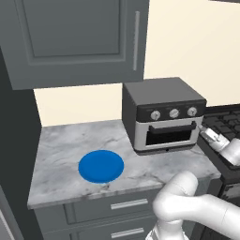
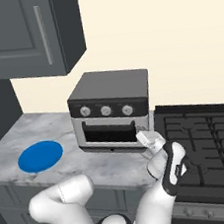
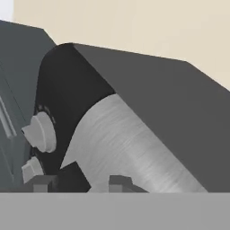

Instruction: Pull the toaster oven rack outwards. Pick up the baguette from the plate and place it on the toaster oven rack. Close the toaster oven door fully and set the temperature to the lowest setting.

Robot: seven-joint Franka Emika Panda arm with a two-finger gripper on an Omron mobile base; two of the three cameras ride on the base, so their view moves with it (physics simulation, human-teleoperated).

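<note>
Over at the tabletop's right edge, the tool (image 2: 146, 137) sits by the toaster oven's (image 1: 164, 115) front corner; can't tell its jaw state. Plate (image 1: 101, 166) sits near the front edge.

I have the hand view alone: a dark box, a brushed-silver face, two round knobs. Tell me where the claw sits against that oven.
Observer: The claw is at the lower right front corner of the boxy dark-grey toaster oven, by the right end of its front.
Operator: Report the door.
Observer: The light-grey windowed door looks upright against the front, with its dark bar handle along the top.
Operator: Now locate the plate.
Observer: The flat round bright-blue plate lies on the marble counter, left of the oven and apart from it.
</note>
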